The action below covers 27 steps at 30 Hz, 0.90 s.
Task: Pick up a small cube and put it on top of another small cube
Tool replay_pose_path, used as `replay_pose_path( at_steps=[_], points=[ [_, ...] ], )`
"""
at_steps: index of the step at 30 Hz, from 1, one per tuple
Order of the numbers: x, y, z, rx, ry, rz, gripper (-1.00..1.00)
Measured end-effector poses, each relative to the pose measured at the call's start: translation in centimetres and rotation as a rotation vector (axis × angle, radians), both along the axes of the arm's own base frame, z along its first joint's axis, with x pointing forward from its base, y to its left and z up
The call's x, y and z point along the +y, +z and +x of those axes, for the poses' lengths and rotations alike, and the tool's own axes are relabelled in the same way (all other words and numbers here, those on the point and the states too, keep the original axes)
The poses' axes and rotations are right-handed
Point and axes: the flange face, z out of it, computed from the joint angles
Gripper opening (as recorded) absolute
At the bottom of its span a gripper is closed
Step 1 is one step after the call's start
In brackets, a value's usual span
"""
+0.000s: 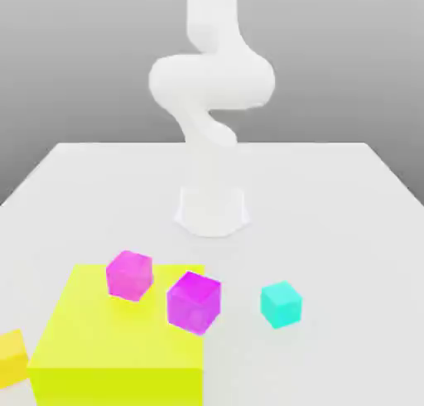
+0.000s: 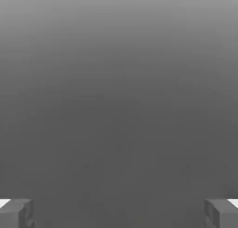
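The small yellow-orange cube (image 1: 10,356) lies on the white table at the exterior view's left edge, partly cut off, right beside the big lemon-yellow block (image 1: 116,346). A pink cube (image 1: 129,274) appears at that block's far edge and a magenta cube (image 1: 194,302) at its right far corner; whether they rest on it or behind it I cannot tell. In the hand view my gripper (image 2: 119,213) is open, its grey fingertips (image 2: 16,213) far apart with nothing between them, facing plain grey background.
A cyan cube (image 1: 281,304) stands alone on the table (image 1: 348,230) to the exterior view's right of the magenta one. The arm's white base (image 1: 212,210) sits mid-table behind the cubes, and the arm (image 1: 211,81) rises out of the frame's top.
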Motion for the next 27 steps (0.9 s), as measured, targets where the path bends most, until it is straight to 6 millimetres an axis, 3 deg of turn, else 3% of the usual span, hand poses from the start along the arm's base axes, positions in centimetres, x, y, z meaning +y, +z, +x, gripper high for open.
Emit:
replay_pose_path(
  at_steps=[6,13,16,20,27],
  points=[
    [-5.6,-8.4,6.5,0.151,-0.196,0.04,0.0],
    [-13.5,-19.6,10.6,0.315,-0.414,0.111,0.0],
    [-16.9,-24.8,11.1,0.382,-0.505,0.151,0.0],
    [-22.3,-31.9,10.1,0.467,-0.645,0.217,0.0],
    [-27.4,-44.6,7.1,0.612,-0.829,0.345,0.0]
  ],
)
